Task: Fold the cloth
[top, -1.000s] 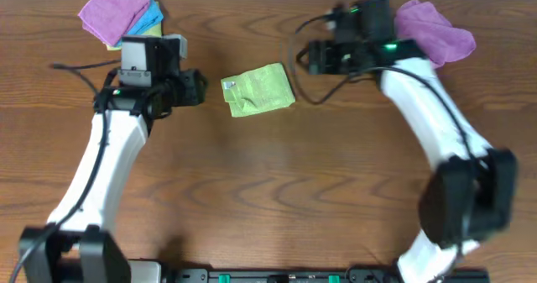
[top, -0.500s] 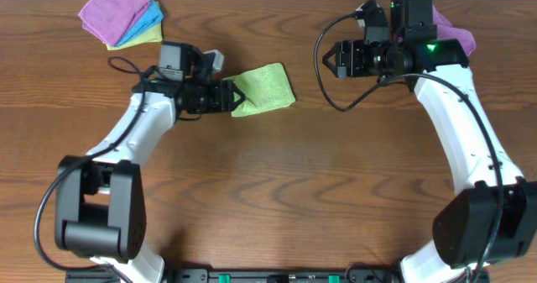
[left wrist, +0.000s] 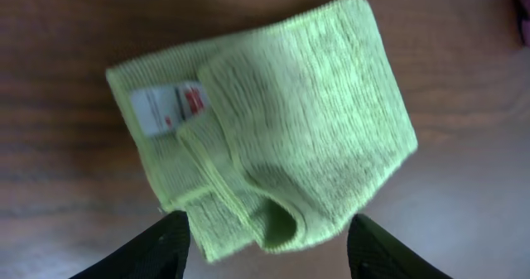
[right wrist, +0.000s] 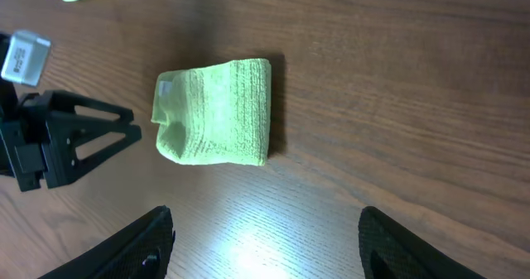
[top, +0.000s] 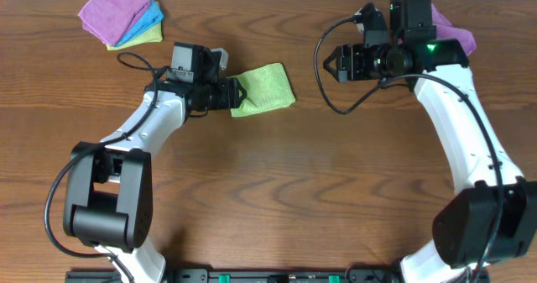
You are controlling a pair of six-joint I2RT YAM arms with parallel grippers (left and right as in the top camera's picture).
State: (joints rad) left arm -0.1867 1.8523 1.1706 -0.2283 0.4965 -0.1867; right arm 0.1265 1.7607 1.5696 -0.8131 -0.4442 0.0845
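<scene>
The lime-green cloth (top: 264, 88) lies on the wooden table (top: 277, 199) just above the middle of the overhead frame, already doubled over into a small, thick packet. From my left wrist I see the layers overlapping unevenly. One flap curls over at the lower edge, and the white tag (left wrist: 166, 111) shows on the under layer at the left of the frame. I judge the folding largely done. What is left, if anything, is squaring up that loose flap and drawing my arms away.

My left gripper (top: 236, 96) sits at the packet's left edge with its jaws spread wide. The cloth's edge lies below them and is not pinched, so it grips nothing. My right gripper (top: 331, 63) hangs to the right of the cloth, well apart from it, jaws likewise spread and empty.

In the upper left corner lies a stack of cloths (top: 126, 16), purple on top with blue and yellow beneath. Another purple cloth (top: 453, 33) peeps out behind my right arm at the upper right. Both are well apart from the packet. Nothing lies between my grippers and the cloth.
</scene>
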